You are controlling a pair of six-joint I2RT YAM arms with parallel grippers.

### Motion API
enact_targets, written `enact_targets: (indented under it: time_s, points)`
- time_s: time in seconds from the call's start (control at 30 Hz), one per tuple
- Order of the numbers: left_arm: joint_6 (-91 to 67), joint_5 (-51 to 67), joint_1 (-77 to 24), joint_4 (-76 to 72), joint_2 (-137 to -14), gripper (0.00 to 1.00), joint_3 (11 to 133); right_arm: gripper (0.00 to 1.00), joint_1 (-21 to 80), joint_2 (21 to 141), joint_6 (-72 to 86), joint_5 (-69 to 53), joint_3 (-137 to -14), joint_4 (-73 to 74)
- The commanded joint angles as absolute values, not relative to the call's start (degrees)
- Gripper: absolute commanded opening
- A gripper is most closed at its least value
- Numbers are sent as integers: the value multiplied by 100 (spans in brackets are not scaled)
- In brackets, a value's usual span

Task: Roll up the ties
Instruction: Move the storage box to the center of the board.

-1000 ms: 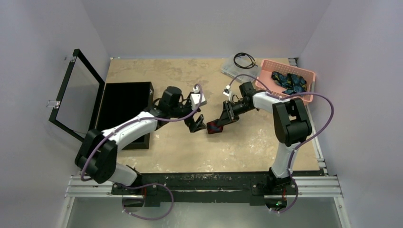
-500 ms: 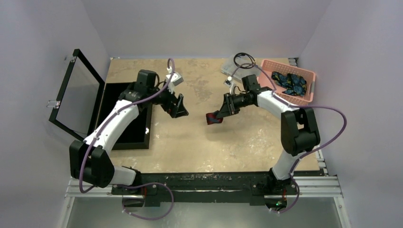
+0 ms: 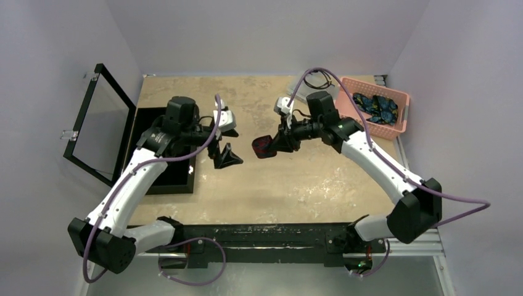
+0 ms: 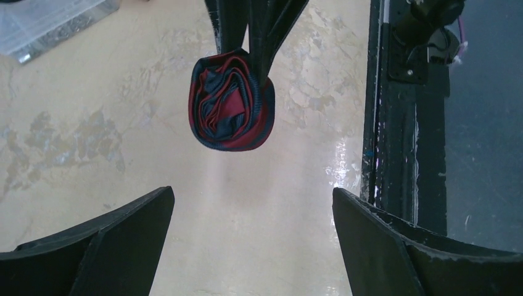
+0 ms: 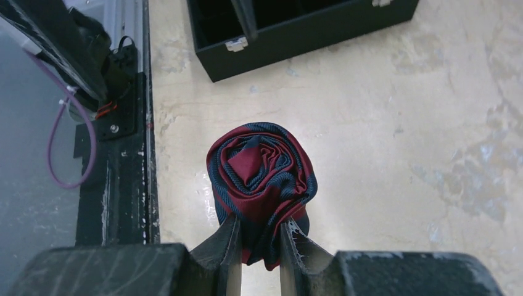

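Observation:
A maroon tie with navy stripes (image 5: 260, 179), rolled into a tight coil, hangs above the table with my right gripper (image 5: 259, 231) shut on its lower edge. From above, the rolled tie (image 3: 263, 147) sits mid-table, held up by the right gripper (image 3: 274, 145). My left gripper (image 3: 229, 159) stands open just to its left, pointing at it with nothing between its fingers. In the left wrist view the rolled tie (image 4: 232, 103) hangs ahead of the wide-apart left gripper (image 4: 253, 203). Dark blue and teal ties (image 3: 374, 105) lie bunched in the pink basket (image 3: 401, 126).
A black box (image 3: 161, 185) with its glass lid (image 3: 102, 123) swung open stands at the left; its front wall (image 5: 321, 34) shows in the right wrist view. A clear plastic container (image 3: 297, 86) with a black coiled cable (image 3: 317, 77) sits at the back.
The right arm has carried the rolled tie left and slightly up toward the table's middle. The left gripper, after swinging back toward the box, is now higher, facing the tie.

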State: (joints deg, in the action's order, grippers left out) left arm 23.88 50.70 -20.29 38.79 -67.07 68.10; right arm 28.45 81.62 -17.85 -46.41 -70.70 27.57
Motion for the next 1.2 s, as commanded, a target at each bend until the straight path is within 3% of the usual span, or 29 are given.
enact_targets:
  time_s: [0.0,0.4,0.8,0.97,1.17]
  points:
    - [3356,4835,-2509,3876,-6377,100,6550,0,3284,7516,-2507,-4092,-6941,2607]
    - [3238,4050,-3052,3266,-6212,100,6424,0,4314,7038,-3004,-3490,-6847,2501]
    - [2959,4342,-3231,3417,-6287,100,6522,0,4515,7075,-2860,-3327,-6948,2376]
    - [1640,4319,-2419,2759,-5832,100,6230,0,4516,7291,-2421,-3300,-6990,2239]
    - [1249,3856,-893,3310,-5113,100,6118,0,4392,7662,-1848,-3076,-7148,2161]
